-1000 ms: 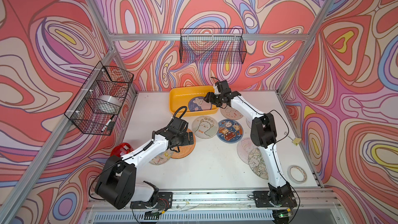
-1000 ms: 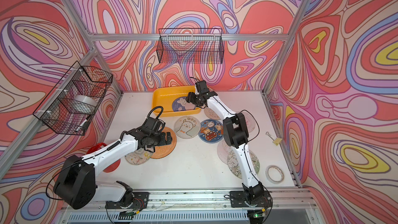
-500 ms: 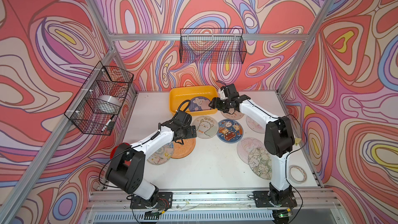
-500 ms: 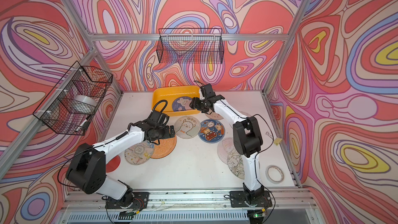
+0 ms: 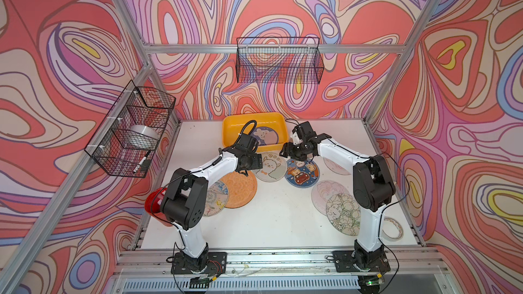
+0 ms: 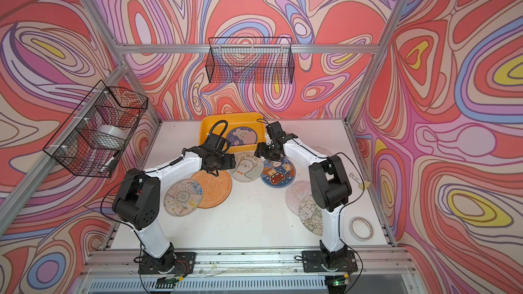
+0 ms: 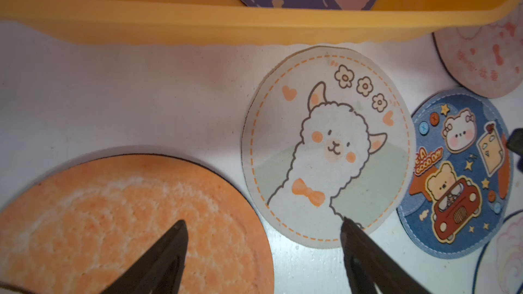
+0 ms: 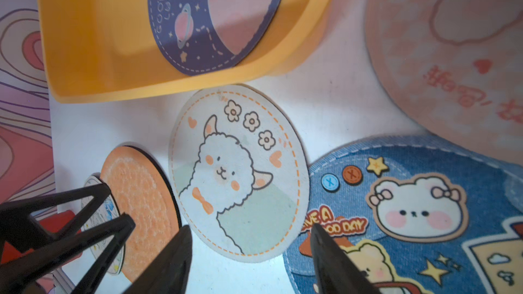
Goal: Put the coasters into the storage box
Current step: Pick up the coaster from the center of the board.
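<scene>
White tabletop inside the swirl-patterned enclosure, inspected left to right.

Since a second ago your left gripper has shifted from over the orange coaster toward the alpaca coaster. Its jaws stand wide and empty, one finger over the orange disc and the other at the alpaca coaster's rim.

The storage box stands at the back of the tabletop, just behind the alpaca coaster. It holds one navy coaster, lettered "GOOD LUCK".

Your right gripper has drawn back from the box's right rim. It now hangs above the meeting edges of the alpaca coaster and the blue coaster, jaws moderately apart and gripping nothing.

The blue coaster reads "A GOOD DAY", with the word before it partly covered. The pink coaster beside the box carries red characters that I cannot read.

All other coasters lie flat on the tabletop, outside the box.
</scene>
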{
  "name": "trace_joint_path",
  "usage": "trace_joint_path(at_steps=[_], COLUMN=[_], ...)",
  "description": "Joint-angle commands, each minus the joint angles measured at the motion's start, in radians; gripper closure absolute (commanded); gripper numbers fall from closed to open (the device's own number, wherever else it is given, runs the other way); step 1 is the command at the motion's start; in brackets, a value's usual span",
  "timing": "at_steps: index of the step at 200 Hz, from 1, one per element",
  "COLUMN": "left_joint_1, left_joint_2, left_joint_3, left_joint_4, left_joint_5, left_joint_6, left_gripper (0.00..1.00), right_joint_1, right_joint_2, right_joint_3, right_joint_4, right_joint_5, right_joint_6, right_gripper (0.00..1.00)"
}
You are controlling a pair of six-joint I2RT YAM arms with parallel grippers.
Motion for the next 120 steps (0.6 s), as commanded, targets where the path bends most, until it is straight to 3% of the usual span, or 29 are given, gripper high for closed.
trace_joint_path(at_steps=[1,120], left_joint_1=[0.006,0.01], left_joint_2=[0.041,0.184], left_joint_3=[0.034,0.089], left_joint_4=[0.009,0.078], left_joint_5=[0.004,0.041], left_joint_6=[0.023,0.024], left_gripper=[0.17,0.24], right_joint_1=[0.002,0.011], right_joint_2=[-0.024,0.07], right_joint_3=[-0.024,-0.038], right_joint_4=[-0.008,-0.003], right_joint_5=[0.01,0.031], right_joint_6=[-0.017,-0.018], right_gripper=[0.33,0.37])
